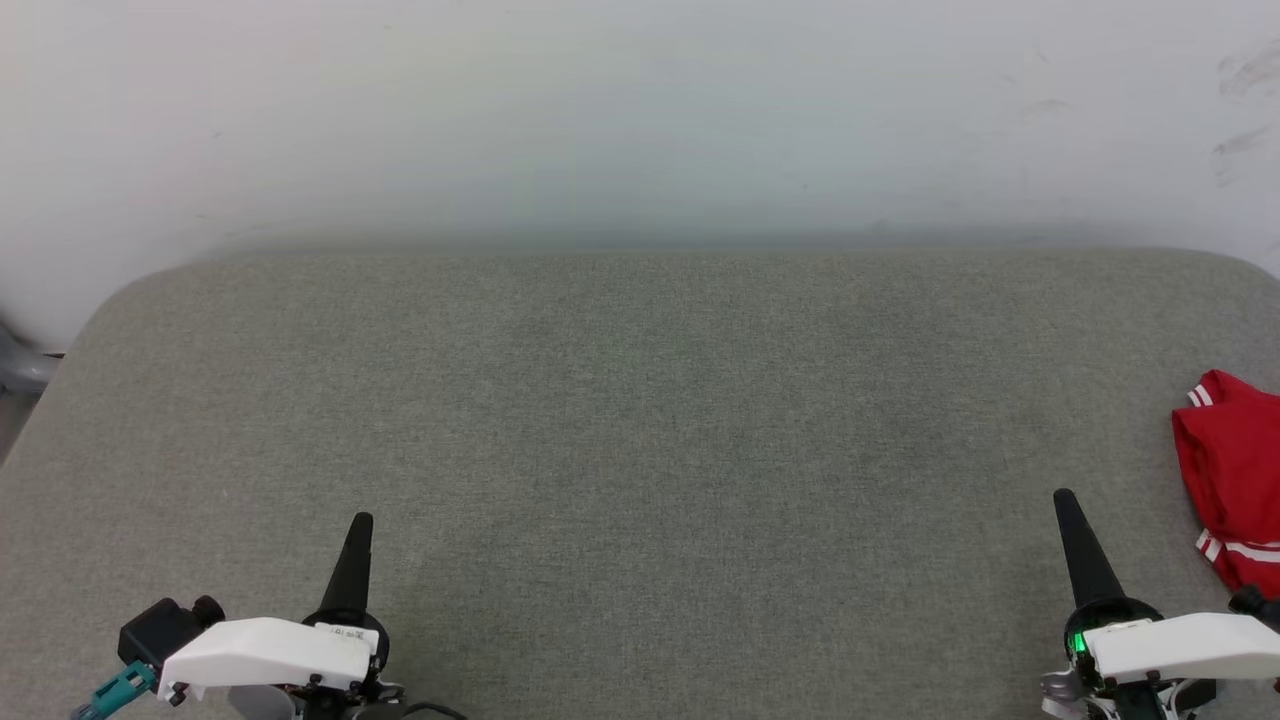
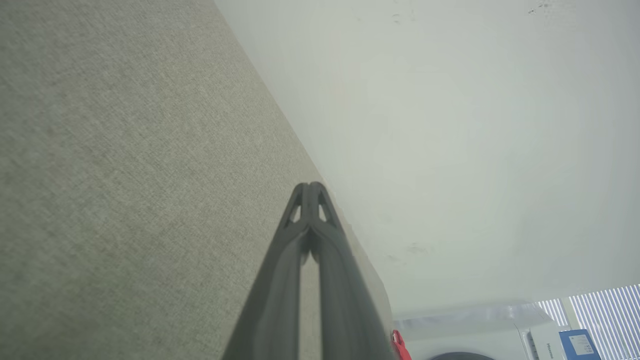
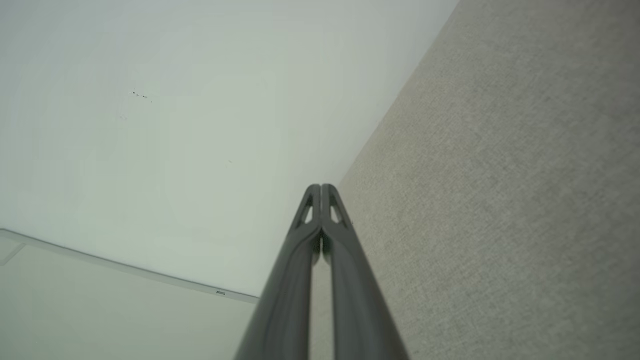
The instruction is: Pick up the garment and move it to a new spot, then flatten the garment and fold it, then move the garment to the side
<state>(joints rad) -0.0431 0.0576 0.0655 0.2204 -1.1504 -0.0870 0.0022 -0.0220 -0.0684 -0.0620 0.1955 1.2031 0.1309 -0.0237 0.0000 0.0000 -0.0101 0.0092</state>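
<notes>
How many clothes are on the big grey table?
1. The red garment lies bunched on the right side of the table, beside the right gripper. It runs out of the head view, so more could lie beyond.

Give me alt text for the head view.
The red garment with white striped trim lies bunched at the right edge of a grey fabric surface, partly cut off. The left gripper and right gripper sit shut near the bottom corners, empty.
</notes>
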